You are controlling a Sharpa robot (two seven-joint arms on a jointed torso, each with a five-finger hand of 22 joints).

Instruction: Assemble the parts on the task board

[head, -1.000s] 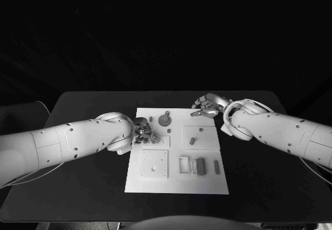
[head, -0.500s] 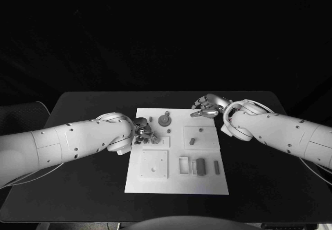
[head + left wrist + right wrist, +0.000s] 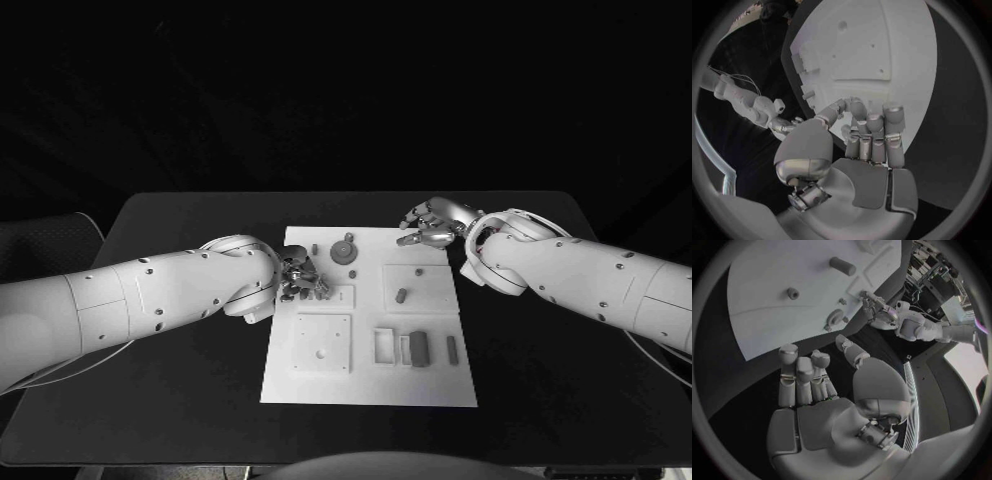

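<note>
1. White rectangular task board [image 3: 369, 380] lies flat mid black table [image 3: 173, 400], long side running away from the robot; small grey parts sit on it.
2. Parts: round grey gear-like piece [image 3: 343, 250] at far end, short grey peg [image 3: 401, 295] standing in the right square plate, dark grey block [image 3: 418, 347] beside an empty slot at the near right, thin grey bar [image 3: 451, 347] just right of it. Most look loose, so assembly seems early.
3. Silver left hand [image 3: 299, 277] hovers over the board's left edge by a small raised plate; fingers curled narrow and close together. Wrist view shows fingertips [image 3: 858, 107] near the board surface; cannot tell if they pinch a part, likely working on one.
4. Silver right hand [image 3: 430, 225] sits off the board's far right corner, over the table; fingers [image 3: 804, 367] loosely apart, holding nothing, probably waiting its turn.
</note>
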